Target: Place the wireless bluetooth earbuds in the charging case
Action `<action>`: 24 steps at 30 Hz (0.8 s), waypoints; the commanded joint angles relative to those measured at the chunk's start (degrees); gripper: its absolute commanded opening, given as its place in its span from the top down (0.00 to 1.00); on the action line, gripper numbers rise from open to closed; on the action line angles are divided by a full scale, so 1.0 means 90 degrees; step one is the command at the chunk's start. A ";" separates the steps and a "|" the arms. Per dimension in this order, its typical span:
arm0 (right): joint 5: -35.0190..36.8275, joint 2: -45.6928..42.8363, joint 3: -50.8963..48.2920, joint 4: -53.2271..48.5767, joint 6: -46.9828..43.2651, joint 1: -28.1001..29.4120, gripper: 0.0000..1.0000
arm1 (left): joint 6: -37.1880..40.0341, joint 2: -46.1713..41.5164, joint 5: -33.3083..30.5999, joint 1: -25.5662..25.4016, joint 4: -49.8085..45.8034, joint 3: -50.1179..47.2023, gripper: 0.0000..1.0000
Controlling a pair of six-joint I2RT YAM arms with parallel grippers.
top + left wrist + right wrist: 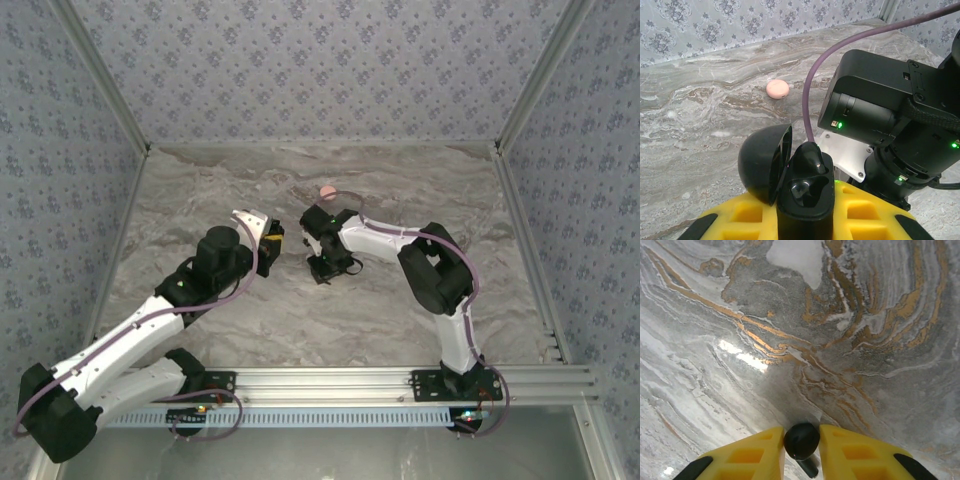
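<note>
Two earbuds are showing: first earbud point(809, 158) sitting inside the one charging case point(805, 202), second earbud point(801, 440) hanging apart from it. One pink disc point(778, 89) is lying beyond it.

**Gloss on the black, matt on the yellow**

The charging case point(805, 197) is smooth black plastic, shiny enough to catch light along its lid. The earbud point(801, 440) has the same glossy black skin. The yellow fingers point(855, 212) look matt and faintly grainy, like moulded plastic. The table point(850, 340) is a polished marble-look surface with bright glare patches. The pink disc point(778, 89) is smooth and satiny. The near rail point(330, 380) is brushed metal, and the walls point(300, 70) look like patterned paper.
</note>
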 commanded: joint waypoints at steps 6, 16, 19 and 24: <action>0.0843 -0.0074 -0.0252 -0.0163 0.0812 -0.0452 0.75 | -0.0055 -0.0068 -0.0046 0.0032 0.0167 -0.0052 0.86; 0.1146 -0.0308 -0.0740 -0.0091 0.1918 -0.0952 0.75 | -0.0070 -0.0070 -0.0016 0.0027 0.0196 -0.0076 0.85; 0.1119 -0.0299 -0.0742 -0.0107 0.1909 -0.0957 0.75 | -0.0070 -0.0080 -0.0005 0.0029 0.0189 -0.0081 0.85; 0.1089 -0.0371 -0.0658 -0.0162 0.1663 -0.0965 0.65 | -0.0080 -0.0100 0.0003 0.0025 0.0196 -0.0073 0.86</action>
